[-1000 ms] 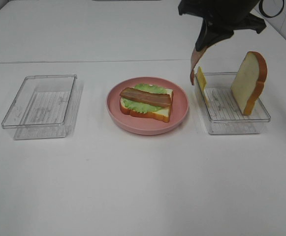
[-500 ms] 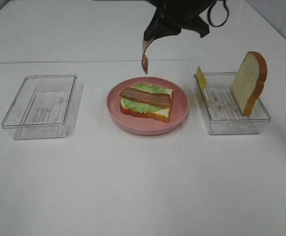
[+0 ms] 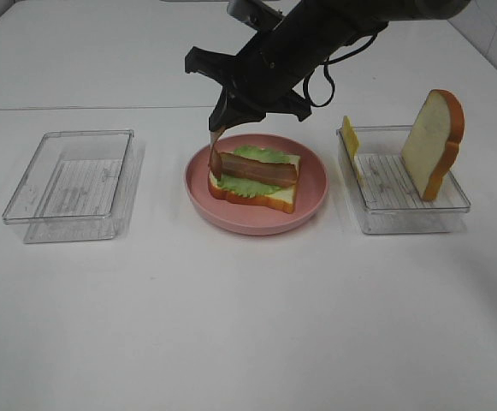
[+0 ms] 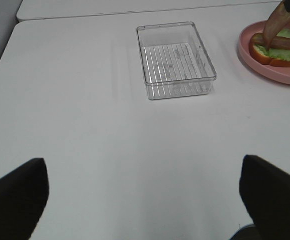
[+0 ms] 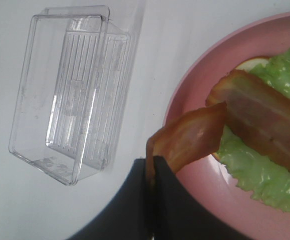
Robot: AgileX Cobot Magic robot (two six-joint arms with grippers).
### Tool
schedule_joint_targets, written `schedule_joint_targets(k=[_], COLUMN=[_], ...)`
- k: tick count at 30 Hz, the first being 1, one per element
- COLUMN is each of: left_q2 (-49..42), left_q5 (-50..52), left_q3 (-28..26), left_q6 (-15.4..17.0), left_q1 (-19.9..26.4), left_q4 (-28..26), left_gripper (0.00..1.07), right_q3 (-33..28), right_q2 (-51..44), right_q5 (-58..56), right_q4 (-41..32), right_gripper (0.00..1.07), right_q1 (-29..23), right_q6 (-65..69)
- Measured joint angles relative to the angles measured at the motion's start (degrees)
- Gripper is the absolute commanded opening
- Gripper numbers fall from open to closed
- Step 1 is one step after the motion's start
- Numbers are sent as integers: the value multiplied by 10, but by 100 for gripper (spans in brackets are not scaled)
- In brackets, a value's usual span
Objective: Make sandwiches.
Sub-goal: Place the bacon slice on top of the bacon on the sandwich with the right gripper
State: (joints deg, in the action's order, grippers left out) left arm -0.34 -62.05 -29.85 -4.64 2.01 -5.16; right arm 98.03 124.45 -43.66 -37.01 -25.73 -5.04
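Note:
On the pink plate (image 3: 312, 201) lies one bread slice (image 3: 275, 199) with green lettuce (image 3: 250, 184) and a bacon strip (image 3: 261, 169) on top. My right gripper (image 3: 222, 118) reaches across the plate's far left side, shut on a second bacon strip (image 3: 215, 154) that hangs down, its lower end at the stack's left end. In the right wrist view the gripper (image 5: 152, 162) pinches this strip (image 5: 189, 137) beside the lying bacon (image 5: 269, 120). The second bread slice (image 3: 434, 141) and yellow cheese (image 3: 349, 137) stand in the right tray (image 3: 402, 218). My left gripper (image 4: 142, 165) is open and empty.
An empty clear tray (image 3: 70, 181) stands left of the plate; it also shows in the left wrist view (image 4: 174, 60) and in the right wrist view (image 5: 65, 100). The table is white, with bare surface in front of the plate and trays.
My right gripper has moved left from above the right tray to the plate's left side and lower, carrying the bacon strip. The strip's lower end now reaches the stack.

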Motion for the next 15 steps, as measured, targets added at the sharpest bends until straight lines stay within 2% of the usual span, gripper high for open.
schedule_joint_targets(k=[9, 15], left_q2=[0, 0], left_q5=[0, 0], left_q3=[0, 0], left_q6=[0, 0], left_q1=[0, 0], left_q4=[1, 1], left_gripper=[98, 98], right_q3=[0, 0], right_q2=[5, 5], right_q5=[0, 1], right_q4=[-5, -59], right_gripper=[0, 0], right_q1=[0, 0], right_q6=[0, -14])
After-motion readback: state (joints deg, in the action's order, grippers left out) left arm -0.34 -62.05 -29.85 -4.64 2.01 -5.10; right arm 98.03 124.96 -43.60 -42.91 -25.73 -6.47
